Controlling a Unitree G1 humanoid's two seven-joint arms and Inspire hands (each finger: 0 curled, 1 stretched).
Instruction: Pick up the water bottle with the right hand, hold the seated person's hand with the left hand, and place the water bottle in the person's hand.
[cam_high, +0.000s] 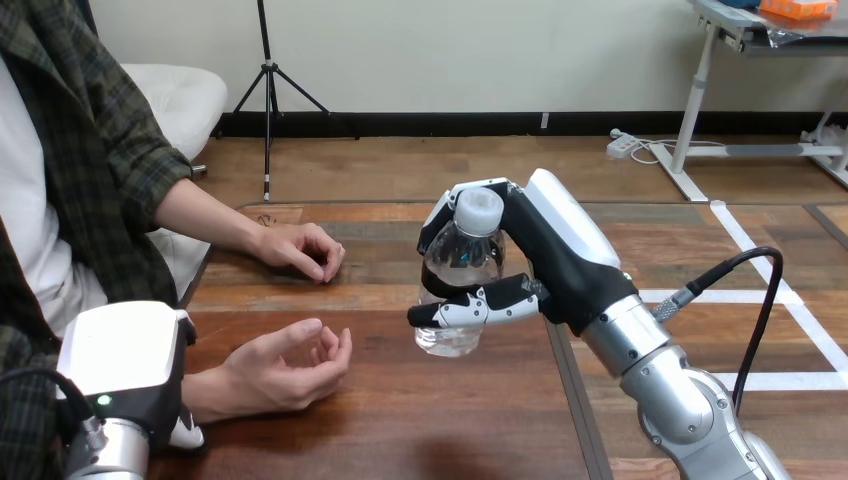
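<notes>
My right hand is shut on a clear water bottle with a white cap, fingers over its top and thumb across its lower body. The bottle is upright and looks lifted off the wooden table, near the middle. To its left the person's nearer hand lies palm up on the table with loosely curled fingers, a short gap from the bottle. My left hand sits at the lower left, its white back toward me, over that hand's wrist; contact is hidden. The person's farther hand rests on the table behind.
A dark strip on the table runs just under my right forearm, with more tabletop beyond it. The person's torso and forearms fill the left side. Bare tabletop lies between the near hand and the bottle.
</notes>
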